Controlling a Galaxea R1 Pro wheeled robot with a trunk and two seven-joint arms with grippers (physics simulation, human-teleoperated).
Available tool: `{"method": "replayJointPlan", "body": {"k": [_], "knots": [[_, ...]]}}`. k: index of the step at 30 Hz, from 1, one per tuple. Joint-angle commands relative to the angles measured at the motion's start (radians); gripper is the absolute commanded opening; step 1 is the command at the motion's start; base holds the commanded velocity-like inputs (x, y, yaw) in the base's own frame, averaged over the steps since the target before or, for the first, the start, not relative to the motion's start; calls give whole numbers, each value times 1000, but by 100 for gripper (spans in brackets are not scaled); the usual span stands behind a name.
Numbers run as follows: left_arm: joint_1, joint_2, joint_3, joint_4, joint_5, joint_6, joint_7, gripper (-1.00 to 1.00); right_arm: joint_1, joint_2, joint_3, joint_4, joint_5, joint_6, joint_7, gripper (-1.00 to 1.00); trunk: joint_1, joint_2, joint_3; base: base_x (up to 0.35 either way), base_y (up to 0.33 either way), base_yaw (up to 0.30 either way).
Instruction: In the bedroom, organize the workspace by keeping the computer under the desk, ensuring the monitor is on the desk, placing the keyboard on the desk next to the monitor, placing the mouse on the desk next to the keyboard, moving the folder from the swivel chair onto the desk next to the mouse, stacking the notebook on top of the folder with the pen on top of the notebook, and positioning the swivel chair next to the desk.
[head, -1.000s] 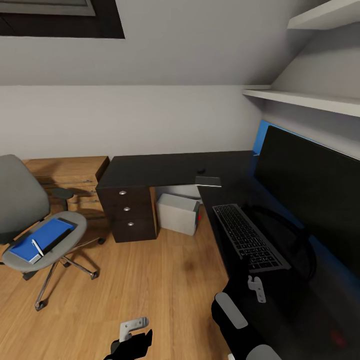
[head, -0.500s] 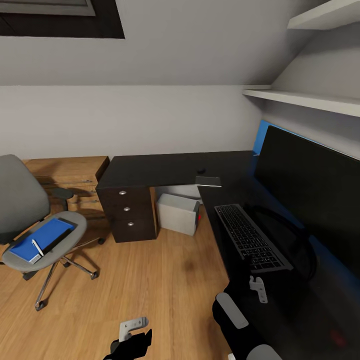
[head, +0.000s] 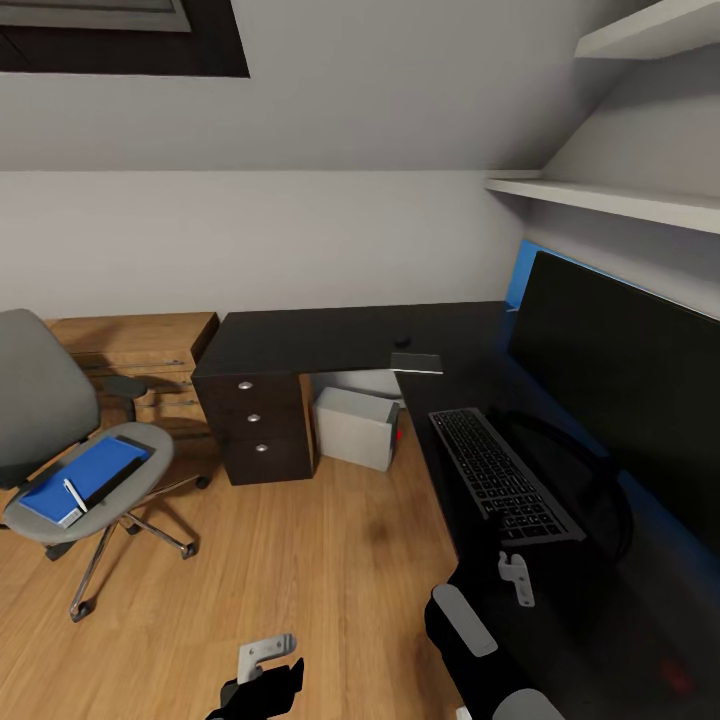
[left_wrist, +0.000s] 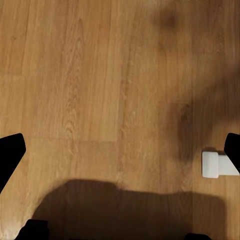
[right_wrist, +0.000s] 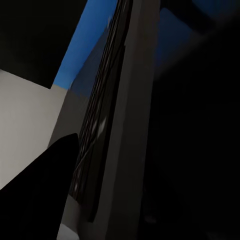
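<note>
At the far left stands the swivel chair (head: 45, 440), its grey back cut off by the picture edge, on a wooden floor (head: 300, 560). The blue folder (head: 85, 478) lies flat on its seat, long axis running from near left to far right, with a small white object at its near end that is too small to identify. Behind the chair is a low wooden chest of drawers. To the right, the black desk (head: 330, 340) begins with a drawer unit (head: 255, 420) with silver knobs; the light grey computer (head: 355, 428) sits on the floor under the desk just beside it. A small grey notebook (head: 417, 363) lies flat at the desk's inner corner. Low in the head view, the left gripper (head: 265, 655) hangs over bare floor; the left wrist view shows its dark fingers (left_wrist: 11, 152) spread wide, holding nothing. Further right, the keyboard (head: 498, 474) lies on the desk, long axis running near to far, beside the wide black monitor (head: 630, 385) (its right side is cut off). The right gripper (head: 515, 578) sits at the keyboard's near end; I cannot tell whether it is open or closed. The right wrist view is dark, with the keyboard's edge (right_wrist: 107, 125) seen close up.
</note>
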Motion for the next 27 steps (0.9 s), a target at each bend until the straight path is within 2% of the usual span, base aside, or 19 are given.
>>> {"method": "replayJointPlan", "body": {"k": [1,19,27], "knots": [[-1,0,-2,-2,11,3,9,100,0,0,2,8,-81,-2,8,-100,0,-1,-1,0,0,0],[-1,0,-3,-2,11,2,8,100,0,0,-8,10,-76,-1,5,-100,0,-1,-1,-2,0,0],[-1,0,-3,-2,11,2,8,100,0,0,-9,10,-76,0,3,-100,0,-1,-1,-70,-28,0]]}}
